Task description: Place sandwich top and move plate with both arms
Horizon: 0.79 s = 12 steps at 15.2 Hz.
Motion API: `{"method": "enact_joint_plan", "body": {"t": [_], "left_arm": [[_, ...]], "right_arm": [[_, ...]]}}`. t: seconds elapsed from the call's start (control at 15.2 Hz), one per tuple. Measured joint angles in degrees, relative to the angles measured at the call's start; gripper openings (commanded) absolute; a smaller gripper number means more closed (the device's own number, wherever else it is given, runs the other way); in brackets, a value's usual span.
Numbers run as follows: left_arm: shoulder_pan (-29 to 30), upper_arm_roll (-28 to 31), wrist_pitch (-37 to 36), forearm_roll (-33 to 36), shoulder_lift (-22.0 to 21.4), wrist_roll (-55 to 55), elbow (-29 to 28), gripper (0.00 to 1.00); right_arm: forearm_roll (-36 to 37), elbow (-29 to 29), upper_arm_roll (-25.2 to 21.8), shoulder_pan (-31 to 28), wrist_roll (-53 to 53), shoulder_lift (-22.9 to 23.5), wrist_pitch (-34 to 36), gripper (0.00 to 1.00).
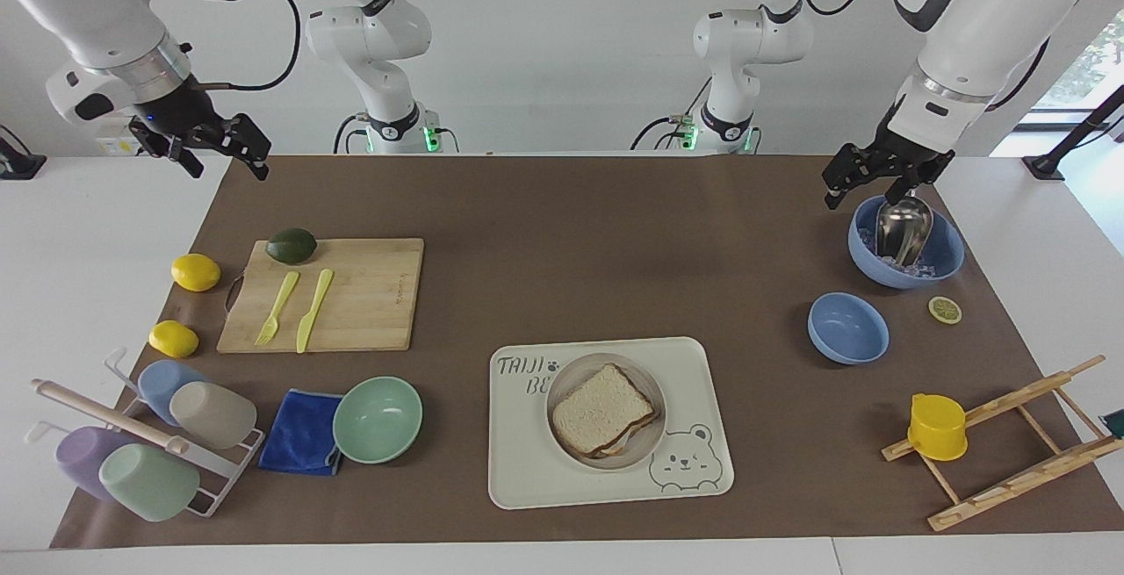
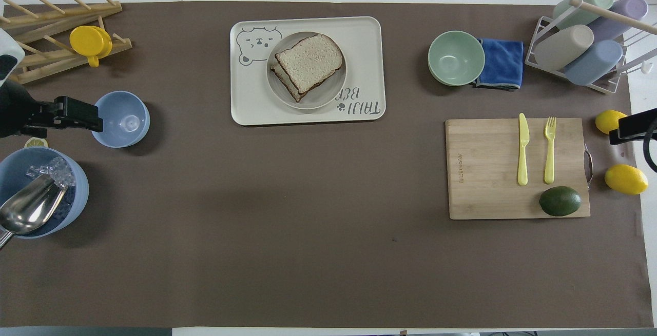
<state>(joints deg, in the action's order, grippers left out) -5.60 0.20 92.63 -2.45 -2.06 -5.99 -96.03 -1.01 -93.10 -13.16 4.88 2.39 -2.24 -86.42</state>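
The sandwich top [image 1: 602,406], a speckled slice with a dark crust, lies on a lower slice on the round cream plate [image 1: 645,452]. The plate sits on the cream bear tray [image 1: 694,487]. In the overhead view the sandwich top [image 2: 310,58] lies on the plate [image 2: 336,92]. My left gripper [image 1: 841,178] is open and empty, raised over the table beside the large blue ice bowl [image 1: 944,268]. It shows in the overhead view [image 2: 95,119] too. My right gripper [image 1: 253,152] is open and empty and waits raised over the right arm's end of the table, above the cutting board's corner.
A small blue bowl [image 1: 847,329] and a lemon slice [image 1: 945,309] lie near the ice bowl. A wooden rack with a yellow cup [image 1: 937,427], a mint bowl [image 1: 378,420], a blue cloth [image 1: 300,431], a cup rack [image 1: 149,443], a cutting board [image 1: 369,294] with cutlery and an avocado, and two lemons [image 1: 195,272] are about.
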Motion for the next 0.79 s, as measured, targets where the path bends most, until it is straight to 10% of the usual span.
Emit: {"method": "enact_joint_plan", "body": {"t": [0.79], "left_arm": [[-1.81,-0.42,-5.48,1.96,0.44,-0.05,4.29,1.0]], "right_arm": [[0.0,0.0,0.0,0.0,0.0,0.0,0.0,1.0]]}}
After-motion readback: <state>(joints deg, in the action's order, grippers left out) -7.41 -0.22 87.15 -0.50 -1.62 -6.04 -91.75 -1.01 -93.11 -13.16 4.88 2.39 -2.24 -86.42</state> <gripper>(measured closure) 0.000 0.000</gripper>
